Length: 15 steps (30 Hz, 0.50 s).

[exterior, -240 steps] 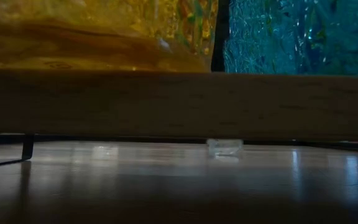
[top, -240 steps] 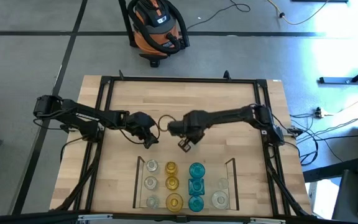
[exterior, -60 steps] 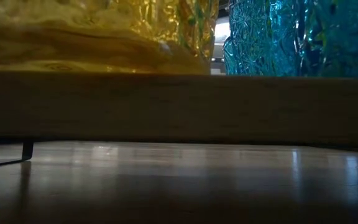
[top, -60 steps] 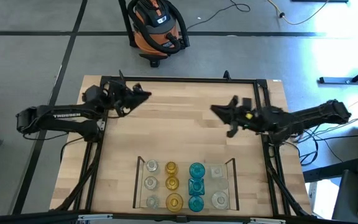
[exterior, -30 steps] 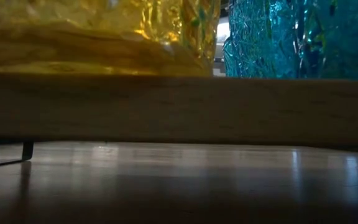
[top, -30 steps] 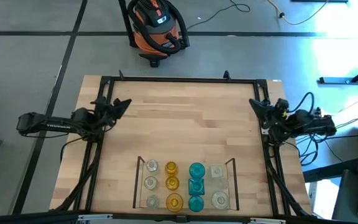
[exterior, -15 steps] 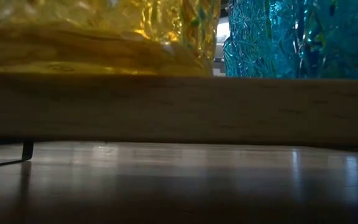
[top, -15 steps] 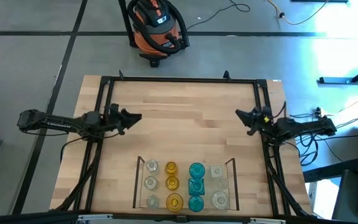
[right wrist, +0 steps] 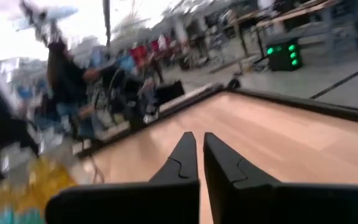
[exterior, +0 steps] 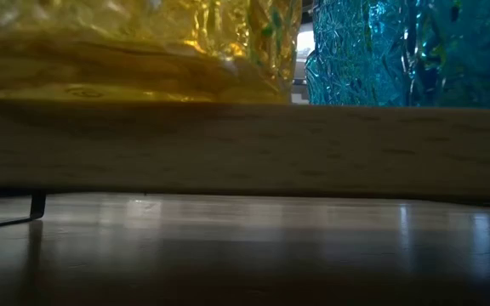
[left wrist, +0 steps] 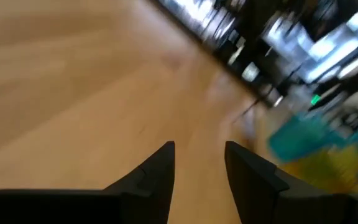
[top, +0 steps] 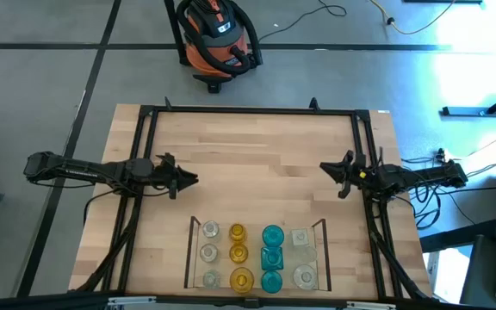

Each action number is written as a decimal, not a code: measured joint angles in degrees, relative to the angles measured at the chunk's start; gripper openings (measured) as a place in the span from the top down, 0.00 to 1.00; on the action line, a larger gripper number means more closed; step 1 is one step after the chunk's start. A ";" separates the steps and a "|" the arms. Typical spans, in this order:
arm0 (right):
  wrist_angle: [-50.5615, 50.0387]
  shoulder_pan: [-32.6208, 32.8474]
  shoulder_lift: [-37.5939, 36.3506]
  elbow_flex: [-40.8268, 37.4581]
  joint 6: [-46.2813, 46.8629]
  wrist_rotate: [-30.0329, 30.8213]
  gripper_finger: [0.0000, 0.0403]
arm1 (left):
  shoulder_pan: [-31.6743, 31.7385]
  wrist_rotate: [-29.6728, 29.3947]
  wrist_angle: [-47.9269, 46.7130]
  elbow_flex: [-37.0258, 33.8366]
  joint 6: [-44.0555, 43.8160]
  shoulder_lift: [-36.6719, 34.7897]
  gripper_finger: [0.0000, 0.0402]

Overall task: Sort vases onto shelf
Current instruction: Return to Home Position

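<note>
The vases stand in four rows on the shelf (top: 190, 255) near the table's near edge: clear (top: 208, 253), amber (top: 238, 254), teal (top: 271, 257) and clear (top: 304, 275). In the low view an amber vase (exterior: 126, 51) and a teal vase (exterior: 407, 51) rest by their bases on the shelf's wooden board (exterior: 245, 149). My left gripper (top: 188, 181) hovers open over the table's left part, apart from the vases. My right gripper (top: 328, 169) hovers shut over the right part. Both hold nothing.
A black frame (top: 248, 110) runs around the tabletop. Bare wood (top: 257, 164) lies between the two grippers and the shelf. An orange vacuum cleaner (top: 215, 39) stands on the floor beyond the far edge. Cables lie on the floor at the right.
Both arms have pulled back toward the table's side rails. My left gripper has moved toward the far edge and away from the table's middle. My right gripper has moved toward the far edge and to the right. The vases have kept still.
</note>
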 joint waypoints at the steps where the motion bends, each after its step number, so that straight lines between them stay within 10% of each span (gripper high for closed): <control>1: -0.09 0.00 0.47 0.00 -1.11 -1.15 1.00 | -0.02 0.53 -2.32 0.00 0.00 -0.02 0.67; 15: -0.43 0.00 5.33 0.02 -4.84 -4.81 1.00 | -0.02 1.90 -6.92 0.02 10.50 1.51 0.67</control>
